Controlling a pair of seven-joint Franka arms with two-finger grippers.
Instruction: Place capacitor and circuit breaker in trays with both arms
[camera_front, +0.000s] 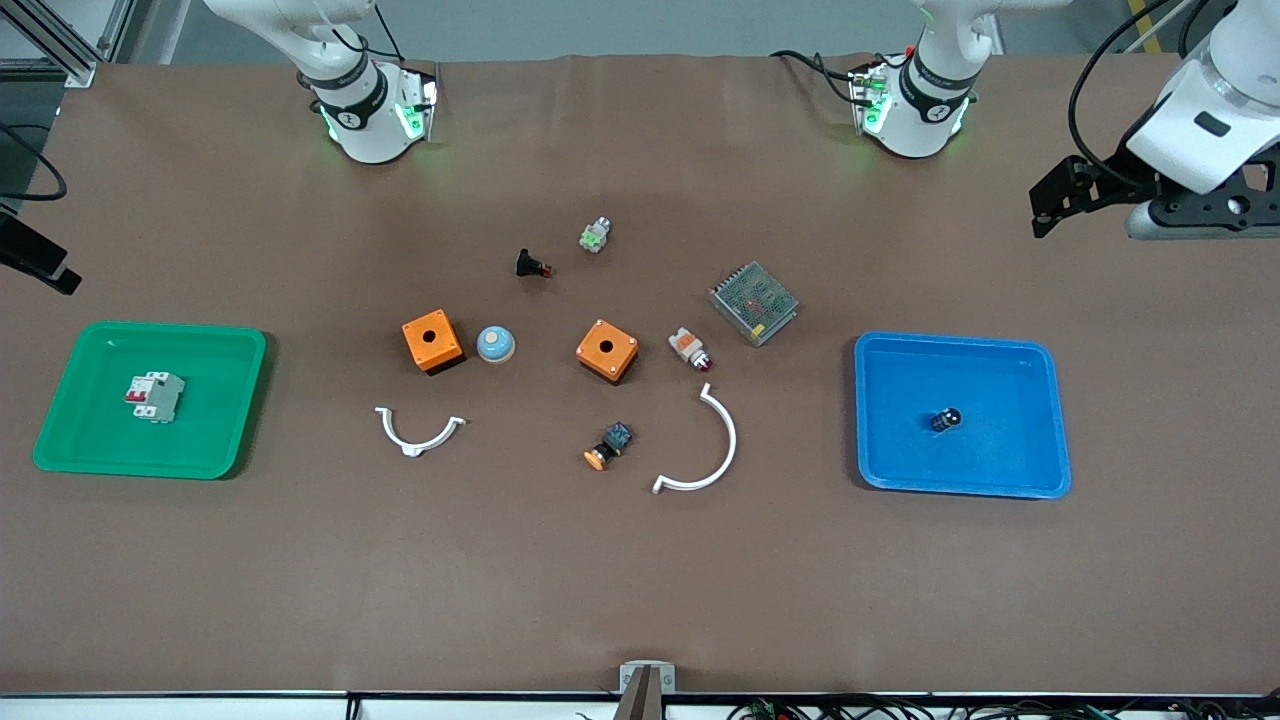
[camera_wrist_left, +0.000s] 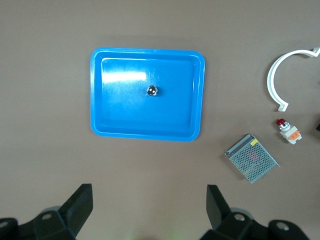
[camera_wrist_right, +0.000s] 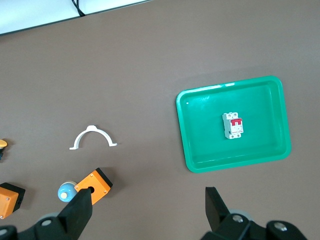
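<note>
On the brown desk (camera_front: 640, 580), nearest to the front camera, lie a big white half ring (camera_front: 706, 450) and a black part with an orange cap (camera_front: 608, 446), with a smaller white clip (camera_front: 418, 432) toward the right arm's end. At about the same depth are two trays. The blue tray (camera_front: 1040, 420) at the left arm's end has the capacitor (camera_front: 945, 419) inside it, a small dark cylinder near the middle. The green tray (camera_front: 80, 400) at the right arm's end holds the circuit breaker (camera_front: 153, 397), a white-grey block with red levers. A little farther are two orange boxes (camera_front: 432, 340), a pale blue round button (camera_front: 495, 344) and a white-and-orange part with a red tip (camera_front: 689, 350). Farther again are a metal mesh box (camera_front: 753, 302), a small black part (camera_front: 530, 265) and a small green and white part (camera_front: 596, 236). The left hand (camera_wrist_left: 149, 207) hangs in the air with its fingers spread wide and nothing between them. The right hand (camera_wrist_right: 148, 212) is also up, fingers spread and empty.
</note>
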